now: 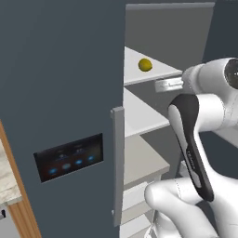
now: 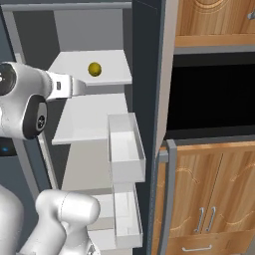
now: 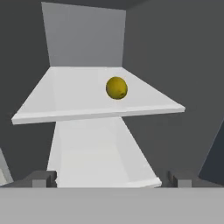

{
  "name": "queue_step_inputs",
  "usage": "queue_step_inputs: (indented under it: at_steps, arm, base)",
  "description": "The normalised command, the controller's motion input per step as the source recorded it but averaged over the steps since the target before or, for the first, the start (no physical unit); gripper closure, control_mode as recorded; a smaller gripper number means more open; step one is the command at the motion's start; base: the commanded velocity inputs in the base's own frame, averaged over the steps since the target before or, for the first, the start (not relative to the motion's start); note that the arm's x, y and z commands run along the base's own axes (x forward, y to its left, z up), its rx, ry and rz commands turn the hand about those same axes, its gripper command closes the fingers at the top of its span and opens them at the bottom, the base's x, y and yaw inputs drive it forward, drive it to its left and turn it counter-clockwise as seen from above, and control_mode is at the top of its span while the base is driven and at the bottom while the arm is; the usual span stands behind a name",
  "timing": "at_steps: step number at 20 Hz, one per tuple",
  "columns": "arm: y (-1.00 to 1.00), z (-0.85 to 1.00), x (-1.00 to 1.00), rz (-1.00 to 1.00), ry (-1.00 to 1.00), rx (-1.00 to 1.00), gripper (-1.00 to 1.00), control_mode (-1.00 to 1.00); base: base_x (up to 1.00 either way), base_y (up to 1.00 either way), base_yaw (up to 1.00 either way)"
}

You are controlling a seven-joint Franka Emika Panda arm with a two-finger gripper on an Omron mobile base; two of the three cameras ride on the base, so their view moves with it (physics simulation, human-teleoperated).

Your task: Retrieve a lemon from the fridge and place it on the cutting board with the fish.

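Note:
The fridge (image 1: 56, 69) stands open, its white shelves showing. A small round yellow-green lemon (image 1: 145, 64) (image 2: 94, 69) (image 3: 116, 88) lies on the upper shelf (image 3: 65, 96), alone. My gripper (image 3: 111, 180) is open, its fingertips spread wide at the bottom of the hand view, with nothing between them. It hovers in front of the shelves, short of the lemon and a little below its shelf. The hand (image 1: 163, 85) (image 2: 69, 85) reaches in from outside the compartment. The cutting board and the fish are out of view.
The closed fridge door carries a long grey handle (image 1: 117, 162) and a black panel with blue lights (image 1: 69, 158). The open door holds white bins (image 2: 124, 149). Wooden cabinets (image 2: 209, 199) and a dark oven recess (image 2: 214, 94) stand to the right. A speckled counter edge (image 1: 7, 181) lies at the left.

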Motion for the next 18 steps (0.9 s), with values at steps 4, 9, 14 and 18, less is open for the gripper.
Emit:
queue_step_inputs:
  at_steps: [4, 9, 14, 18]
  arm:
    - [0.17, 0.27, 0.21, 0.00, 0.00, 0.00, -1.00, -1.00]
    - [0.00, 0.00, 0.29, 0.00, -0.02, 0.00, -1.00, -1.00]
    - [0.00, 0.00, 0.35, 0.03, 0.00, 0.00, -1.00, -1.00]
    - [0.00, 0.00, 0.36, 0.00, 0.01, 0.00, -1.00, -1.00]
  base:
    - [0.00, 0.00, 0.00]
    - [0.00, 0.00, 0.00]
    - [0.00, 0.00, 0.00]
    - [0.00, 0.00, 0.00]
